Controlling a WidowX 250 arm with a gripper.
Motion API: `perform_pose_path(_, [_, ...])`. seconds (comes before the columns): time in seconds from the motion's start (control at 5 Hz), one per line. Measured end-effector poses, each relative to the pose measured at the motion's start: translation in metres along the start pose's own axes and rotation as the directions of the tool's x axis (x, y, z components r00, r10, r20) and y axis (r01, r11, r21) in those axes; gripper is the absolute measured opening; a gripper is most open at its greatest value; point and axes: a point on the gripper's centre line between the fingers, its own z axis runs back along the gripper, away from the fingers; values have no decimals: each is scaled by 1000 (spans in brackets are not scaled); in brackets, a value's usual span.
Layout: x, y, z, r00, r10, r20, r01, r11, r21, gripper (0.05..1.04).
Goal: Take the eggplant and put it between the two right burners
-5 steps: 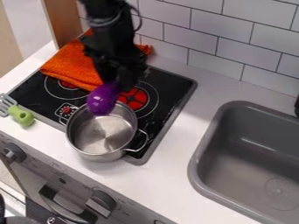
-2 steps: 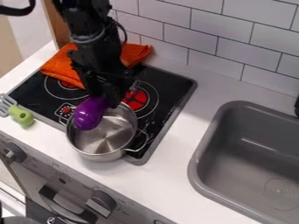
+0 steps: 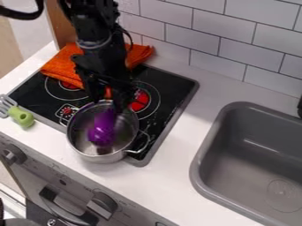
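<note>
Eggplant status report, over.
Gripper above pot's far side. Eggplant inside pot, not on stovetop. Pot likely crowding the target spot.

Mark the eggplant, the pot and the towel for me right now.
Eggplant [image 3: 103, 129]: camera view, middle of its purple body.
Pot [image 3: 99, 158]: camera view, outer wall on the near side.
Towel [image 3: 61, 65]: camera view, orange cloth left of the arm.

"What sort of room is this?"
"A kitchen: there's a black cooktop [image 3: 174, 88] with red burners [image 3: 140, 101], a grey sink [image 3: 259, 145], white wall tiles [image 3: 209, 42]."
"And stove knobs [image 3: 103, 205] below the counter [image 3: 177, 145]."
</note>
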Motion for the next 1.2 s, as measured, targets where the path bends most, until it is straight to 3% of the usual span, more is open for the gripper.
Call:
perform_pose_path(0.2, [-1,-3,3,999,-5,-32,4,999,-40,999])
perform_pose_path(0.6, [9,2,15,999,46,-20,-48,996,-74,999])
perform_pose_path(0.8, [22,5,25,996,84,12,-83,994,-71,999])
perform_pose_path(1.2, [37,31,13,978,190,81,-190,982,-7,999])
